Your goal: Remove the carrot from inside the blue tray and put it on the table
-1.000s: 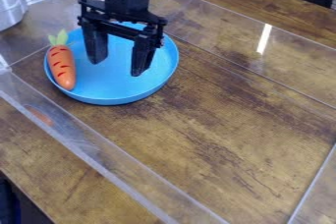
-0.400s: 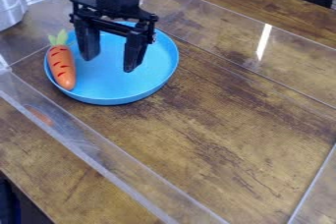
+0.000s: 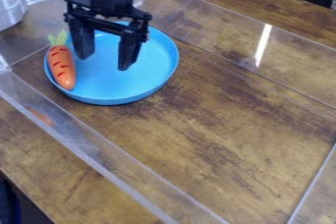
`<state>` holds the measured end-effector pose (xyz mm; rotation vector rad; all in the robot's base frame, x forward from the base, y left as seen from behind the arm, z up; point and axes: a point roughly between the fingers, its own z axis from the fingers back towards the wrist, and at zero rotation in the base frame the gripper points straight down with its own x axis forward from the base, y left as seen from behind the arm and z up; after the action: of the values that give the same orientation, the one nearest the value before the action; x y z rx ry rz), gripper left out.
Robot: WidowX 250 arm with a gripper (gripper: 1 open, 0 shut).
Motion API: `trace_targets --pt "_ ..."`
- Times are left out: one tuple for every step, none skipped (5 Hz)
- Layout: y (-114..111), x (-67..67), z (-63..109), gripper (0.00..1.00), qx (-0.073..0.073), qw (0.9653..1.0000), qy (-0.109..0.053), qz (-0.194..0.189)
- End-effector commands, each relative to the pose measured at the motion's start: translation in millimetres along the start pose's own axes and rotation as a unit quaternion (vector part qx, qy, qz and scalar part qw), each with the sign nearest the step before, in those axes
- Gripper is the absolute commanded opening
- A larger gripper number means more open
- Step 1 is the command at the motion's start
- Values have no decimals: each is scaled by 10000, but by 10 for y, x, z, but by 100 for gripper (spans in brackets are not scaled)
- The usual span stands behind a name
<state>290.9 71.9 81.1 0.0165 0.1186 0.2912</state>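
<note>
A small orange carrot [image 3: 59,64] with a green top lies inside the round blue tray [image 3: 147,79], against its left rim, tip pointing toward the near side. My black gripper [image 3: 104,57] hangs pointing down over the left half of the tray, just right of the carrot. Its two fingers stand wide apart, open, with nothing between them. The left finger [image 3: 82,43] is closest to the carrot but does not touch it. The dark wooden table [image 3: 223,130] carries the tray.
A light-coloured object [image 3: 11,2] sits at the far left corner. A low clear wall runs diagonally across the near left. Bare wood stretches to the right of the tray and in front of it.
The gripper has shifted slightly left across the tray, closer to the carrot, still open. The carrot and the tray have not moved.
</note>
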Motion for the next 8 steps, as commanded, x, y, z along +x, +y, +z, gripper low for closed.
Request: trace_targets --pt "124 27 40 100 -50 9996 -146 254" --pt "208 50 -14 100 -78 9990 -136 417" --pt "333 83 -50 100 -152 9971 -179 717" --pt "474 115 -103 100 -236 9947 -206 978" --pt "547 148 -165 100 -341 9923 -208 1172" --pt "606 180 -223 100 -360 9916 -228 1221" --pt "660 213 -279 100 -397 9914 -237 1220" --pt "688 237 -322 100 -449 9908 -264 1251"
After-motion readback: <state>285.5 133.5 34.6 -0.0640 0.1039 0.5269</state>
